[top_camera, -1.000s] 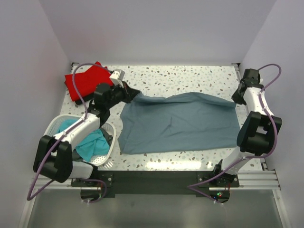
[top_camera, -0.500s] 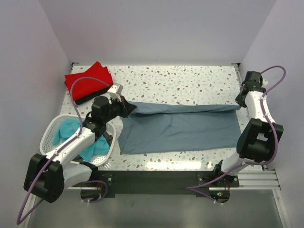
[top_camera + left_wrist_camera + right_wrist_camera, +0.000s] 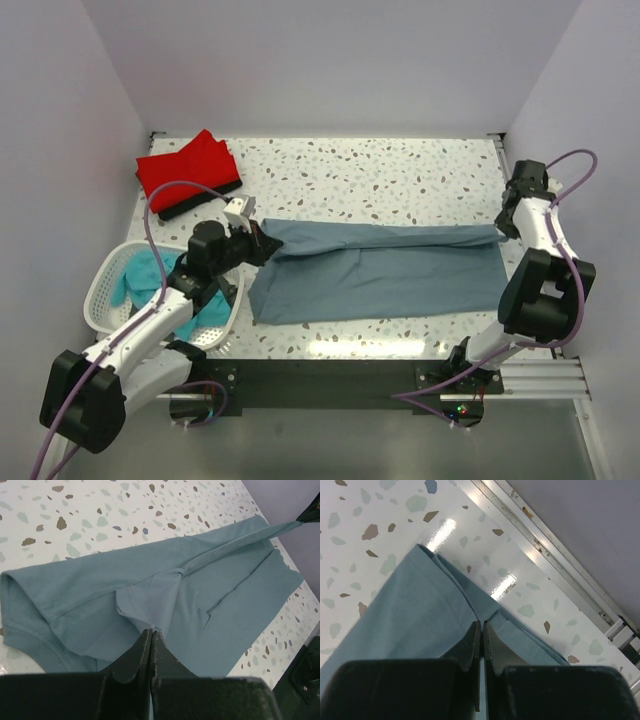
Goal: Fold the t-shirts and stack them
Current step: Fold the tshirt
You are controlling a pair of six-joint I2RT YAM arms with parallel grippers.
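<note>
left hand point(image 3: 151, 636): fingers pressed together, pinching a fold of the grey-blue t-shirt point(image 3: 380, 270) at the tips.
right hand point(image 3: 481, 630): fingers closed with almost no gap, clamped on the shirt's far corner where two layers meet.
where the shirt is: stretched between the two hands. its upper edge is pulled taut from one to the other and doubled over the lower half, which lies flat on the desk point(image 3: 400, 170).
handling: light, limp knit. it sags and creases wherever it is not under tension, and it likely slides easily on the glossy desk.
where to hold: by my reading, the corners of the folded edge, as now, both layers in each pinch so the fold line stays straight.
risk: uneven pull could skew the hem or drag the bottom layer.
behind the left hand: a folded red t-shirt point(image 3: 187, 172).
beside the left arm: a basket point(image 3: 105, 275) with teal cloth point(image 3: 140, 275) inside.
</note>
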